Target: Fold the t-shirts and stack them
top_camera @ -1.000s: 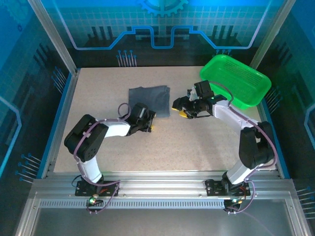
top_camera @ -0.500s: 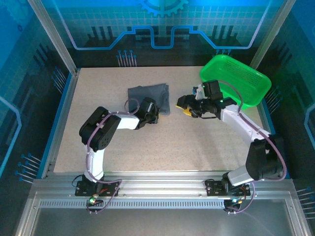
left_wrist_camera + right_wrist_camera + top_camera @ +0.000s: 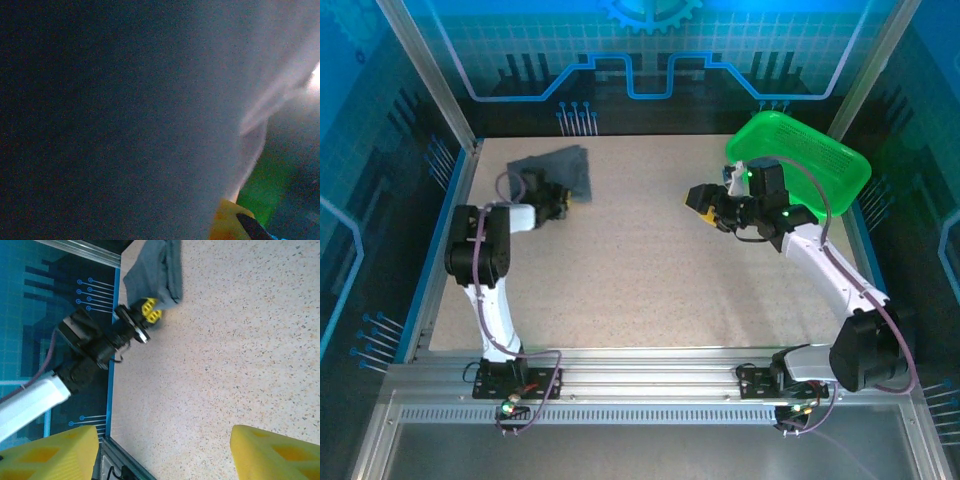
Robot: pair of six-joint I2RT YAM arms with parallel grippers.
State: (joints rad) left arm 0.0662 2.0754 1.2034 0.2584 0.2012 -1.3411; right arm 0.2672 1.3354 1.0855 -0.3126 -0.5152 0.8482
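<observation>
Surface (image 3: 650, 270) is bare speckled top through the near and middle part. Right end effector (image 3: 706, 202) hovers mid-right over it, yellow fingers (image 3: 272, 452) spread wide apart with nothing between them.

Left arm is stretched up the left side. Left end effector (image 3: 558, 200) sits at the near-right edge of the t-shirt (image 3: 558, 168). From the right wrist view its yellow tips look pinched together on that cloth edge. In the left wrist view, grey cloth is pressed right up against the lens.

T-shirt is a folded grey packet in the far-left corner. It lies just beyond and left of the left end effector, long axis roughly left to right.

Left arm is on it; right is well apart across the surface. Likely next is left letting go.

Green basket (image 3: 820, 150) is far right.
</observation>
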